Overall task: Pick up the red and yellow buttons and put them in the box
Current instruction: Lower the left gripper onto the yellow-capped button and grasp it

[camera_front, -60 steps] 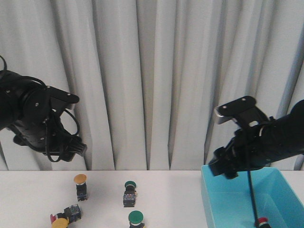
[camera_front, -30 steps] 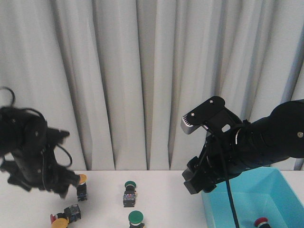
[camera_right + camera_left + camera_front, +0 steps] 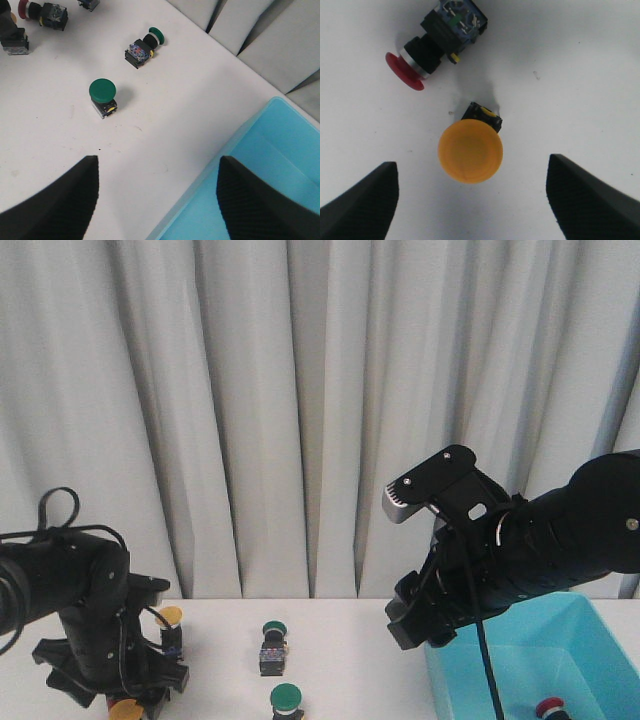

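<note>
**Front view status: both grippers spread, nothing held**

Front view: the box [image 3: 600,640] is seen below and to the right of the right arm, which is held above the box's left side. A red-capped button [image 3: 548,707] is seen lying inside the box, beneath that arm. The left arm is lowered close to the table [image 3: 340,660], well apart from the box.

In the right wrist view, the right gripper [image 3: 157,200] is shown with its fingers wide apart and nothing between them. The box wall [image 3: 215,175] is located just ahead of its right finger; bare table surface is located ahead of the left finger. Two green buttons are located farther ahead: an upright green button [image 3: 103,97] nearer the gripper, and a tipped green button [image 3: 144,46] beyond it.

In the left wrist view, the left gripper [image 3: 472,200] is shown with its fingers wide apart and empty. The yellow button [image 3: 470,149] is positioned upright between the two fingers, touching neither. The red button [image 3: 427,51] is located just beyond the yellow button, lying on its side with its cap pointing away from its block. A second yellow-capped button [image 3: 170,628] is seen upright in the front view, just behind the left arm.
</note>
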Available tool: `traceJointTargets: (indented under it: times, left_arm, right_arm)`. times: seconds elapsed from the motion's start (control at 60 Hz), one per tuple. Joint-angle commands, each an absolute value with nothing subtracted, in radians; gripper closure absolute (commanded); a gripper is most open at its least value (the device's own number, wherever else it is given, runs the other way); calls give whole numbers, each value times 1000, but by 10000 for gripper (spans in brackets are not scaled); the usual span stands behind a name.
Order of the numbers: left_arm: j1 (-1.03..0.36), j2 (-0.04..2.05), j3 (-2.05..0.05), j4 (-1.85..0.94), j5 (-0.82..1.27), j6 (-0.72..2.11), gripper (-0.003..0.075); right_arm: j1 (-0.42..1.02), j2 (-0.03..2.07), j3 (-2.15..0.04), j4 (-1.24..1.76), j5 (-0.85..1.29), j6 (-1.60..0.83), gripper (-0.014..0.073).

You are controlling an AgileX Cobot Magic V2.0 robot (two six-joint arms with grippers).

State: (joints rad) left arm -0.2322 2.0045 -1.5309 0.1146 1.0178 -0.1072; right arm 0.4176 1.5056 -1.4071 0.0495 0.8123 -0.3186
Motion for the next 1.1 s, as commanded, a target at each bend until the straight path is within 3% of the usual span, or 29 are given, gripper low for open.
traceJointTargets:
  times: [0.0, 0.849, 1.083]
  left_arm:
    - [-230, 1980, -1555, 112, 1002, -95, 150]
    - [-230, 2069, -1556, 121, 930, -79, 153]
    - [-205, 2069, -1556, 119, 964, -80, 237]
  right_arm:
    - [420, 1464, -1436, 48, 767, -319, 106]
    - [420, 1464, -1436, 49, 769, -318, 106]
    - [420, 1464, -1436, 49, 770, -318, 106]
